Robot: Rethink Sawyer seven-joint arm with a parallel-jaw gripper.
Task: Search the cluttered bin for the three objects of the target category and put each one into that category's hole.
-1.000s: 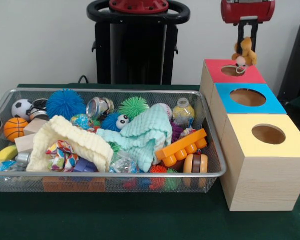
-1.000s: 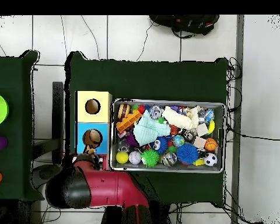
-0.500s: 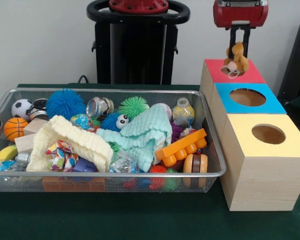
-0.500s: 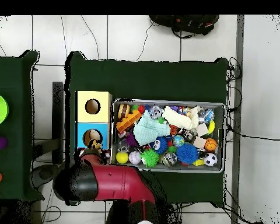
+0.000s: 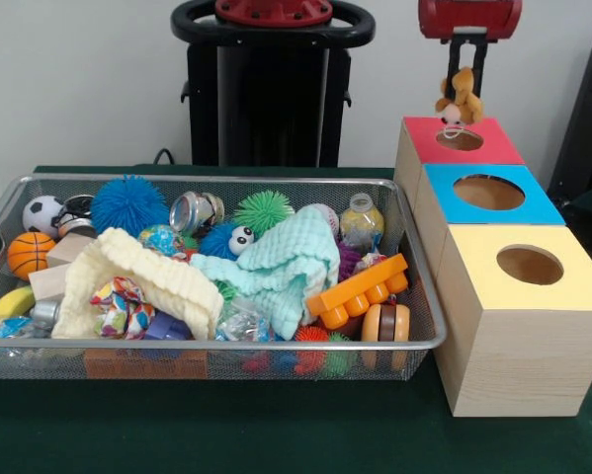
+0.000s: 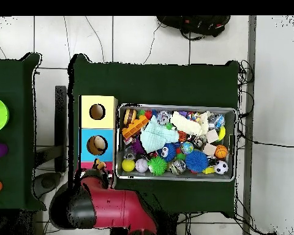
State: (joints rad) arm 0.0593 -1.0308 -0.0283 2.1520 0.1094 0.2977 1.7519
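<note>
A small brown plush toy [image 5: 459, 96] hangs just above the round hole [image 5: 461, 140] in the red-topped box [image 5: 493, 150], held in my gripper [image 5: 465, 79], which is shut on it. In the overhead view the plush [image 6: 99, 164] peeks out at the tip of the red arm [image 6: 109, 205], which covers most of the red box [image 6: 86, 165]. The wire-mesh bin [image 5: 216, 347] is crammed with toys: spiky balls, cloths, small sports balls, an orange brick [image 5: 360, 289].
A blue-topped box [image 5: 490, 192] and a yellow-topped box [image 5: 529, 265], each with a round hole, stand in a row with the red one, right of the bin. In the overhead view the bin [image 6: 174, 106] lies right of the boxes [image 6: 97, 128].
The gripper with the plush has drifted a little left and then risen, so the toy now hangs higher above the red box's hole.
</note>
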